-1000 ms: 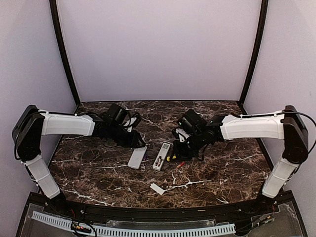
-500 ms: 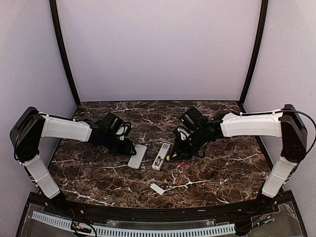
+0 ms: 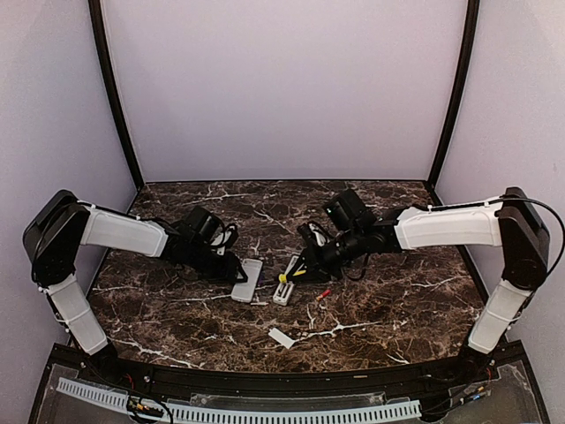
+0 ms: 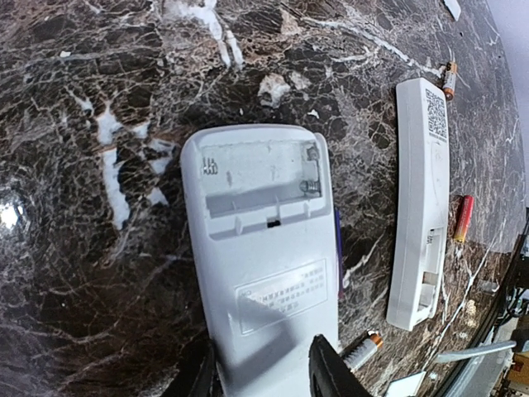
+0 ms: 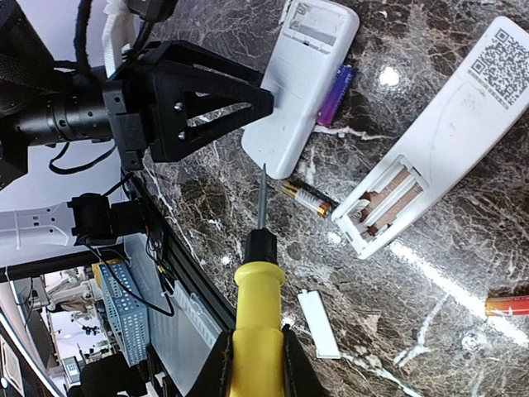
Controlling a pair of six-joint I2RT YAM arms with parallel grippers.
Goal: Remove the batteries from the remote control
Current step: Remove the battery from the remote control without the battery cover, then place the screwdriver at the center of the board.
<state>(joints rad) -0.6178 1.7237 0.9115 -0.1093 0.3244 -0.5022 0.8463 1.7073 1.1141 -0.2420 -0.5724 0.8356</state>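
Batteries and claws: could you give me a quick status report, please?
Left claw beside wide remote, bay empty. Right claw holds screwdriver. Batteries loose on table.

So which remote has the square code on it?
The slim remote, lying free beside the wide remote. The wide one, beside the left gripper, has only a text label.

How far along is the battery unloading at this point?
Done: the wide remote shows an empty compartment, and four batteries lie loose around it. In hand: the right gripper holds the screwdriver, and the left gripper is at the wide remote's left side. Left: the slim remote has its compartment open, but whether cells remain inside is unclear.
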